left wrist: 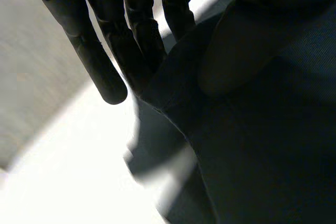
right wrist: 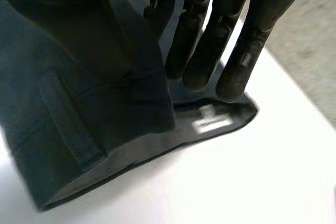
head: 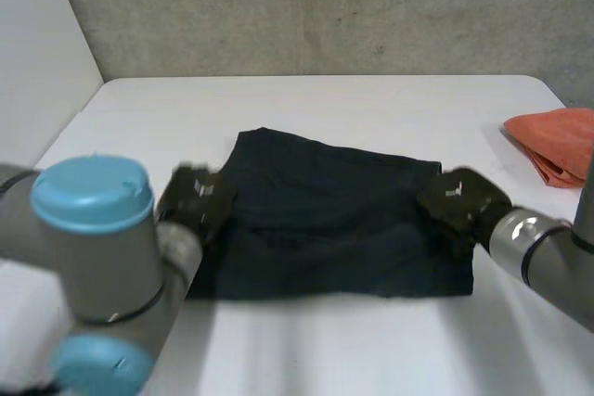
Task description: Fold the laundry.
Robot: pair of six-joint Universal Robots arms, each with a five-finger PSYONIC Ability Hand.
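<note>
Hands (head: 197, 199) (head: 459, 203) on garment (head: 325, 220); white table (head: 371, 108), concrete wall (head: 325, 6)

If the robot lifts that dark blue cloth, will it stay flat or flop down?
Probably floppy: the dark blue cloth bends where the right hand pinches its edge. Its middle would likely sag between that and the left hand. Stitched seams suggest thickish fabric, unlikely to slip.

From here I see soft, even light on the table (head: 325, 108) in the head view; in both wrist views its white top glares and the dark cloth (head: 325, 210) goes near black, a grey shadow beside its edge
</note>
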